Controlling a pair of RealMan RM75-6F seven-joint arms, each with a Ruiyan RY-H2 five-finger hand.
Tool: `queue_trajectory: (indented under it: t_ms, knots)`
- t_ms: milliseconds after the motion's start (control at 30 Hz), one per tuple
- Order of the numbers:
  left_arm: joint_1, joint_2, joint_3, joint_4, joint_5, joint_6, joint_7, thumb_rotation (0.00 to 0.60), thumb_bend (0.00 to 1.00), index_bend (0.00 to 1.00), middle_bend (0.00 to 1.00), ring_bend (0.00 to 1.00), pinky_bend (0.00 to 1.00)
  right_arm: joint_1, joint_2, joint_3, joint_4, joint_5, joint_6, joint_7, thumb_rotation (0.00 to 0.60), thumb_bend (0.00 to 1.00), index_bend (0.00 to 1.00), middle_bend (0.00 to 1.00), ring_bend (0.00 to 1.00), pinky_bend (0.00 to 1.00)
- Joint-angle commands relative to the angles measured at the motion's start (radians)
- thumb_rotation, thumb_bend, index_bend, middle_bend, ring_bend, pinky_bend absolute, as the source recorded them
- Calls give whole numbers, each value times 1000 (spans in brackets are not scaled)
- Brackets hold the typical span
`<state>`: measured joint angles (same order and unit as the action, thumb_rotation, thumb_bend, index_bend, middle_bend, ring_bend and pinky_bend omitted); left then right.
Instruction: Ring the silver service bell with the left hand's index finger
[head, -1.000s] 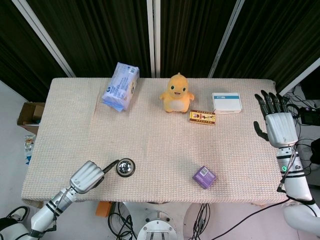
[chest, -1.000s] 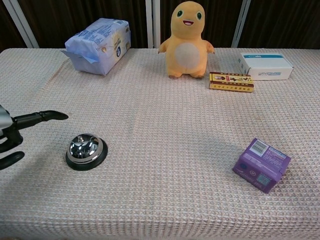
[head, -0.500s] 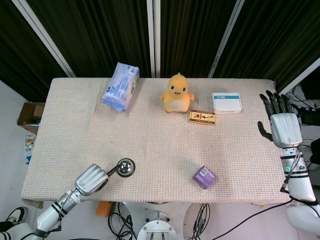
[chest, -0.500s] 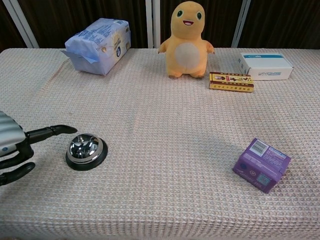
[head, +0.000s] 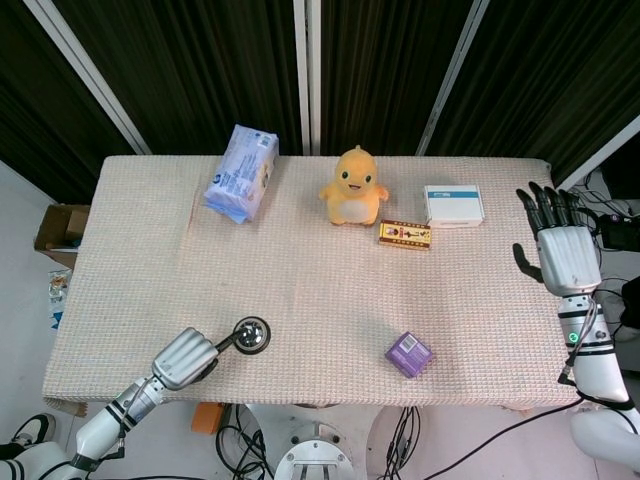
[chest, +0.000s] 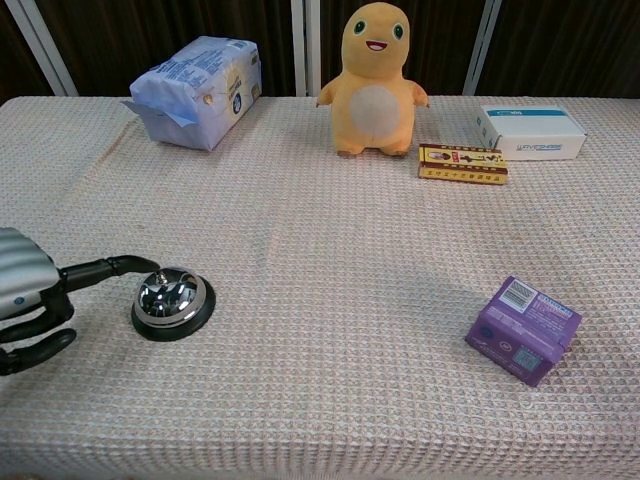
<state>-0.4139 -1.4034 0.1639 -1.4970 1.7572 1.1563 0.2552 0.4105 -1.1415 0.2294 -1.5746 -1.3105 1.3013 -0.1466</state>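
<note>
While the left hand (chest: 25, 295) points one extended finger (chest: 110, 267) at the silver service bell (chest: 173, 301) near the table's (head: 330, 300) front-left edge — other fingers curled, holding nothing — the tip sits over the dome, close to the plunger. Risk: pressing off-centre shoves the bell sideways, no ring. Right hand (head: 562, 252) spread, empty.

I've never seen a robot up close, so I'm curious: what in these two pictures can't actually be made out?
- Left hand: chest view, cut off by the left edge.
- Whether its fingertip touches the bell: no view settles it.
- Right hand: outside the chest view.
- Print on the purple box and yellow box: too small to read.
</note>
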Motion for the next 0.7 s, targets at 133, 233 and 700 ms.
queue_trajectory:
  t_ms: [133,233,700]
  knots:
    - [-1,-1,3,-1,-17,-21,-7,600,539,46,873,877,826,-1,-1,-1,5,0,-3,5,600,333,0,0,0,0]
    - [-6,0,4,-3,-30,-40,-15,600,545,67,873,877,826,-2,-3,-3,10,0,-5,7,600,333,0,0,0,0]
    - [2,-20,8,33,38,37,-39,600,543,63,872,877,826,-10,-1,-3,17,-1,-1,21,600,333,0,0,0,0]
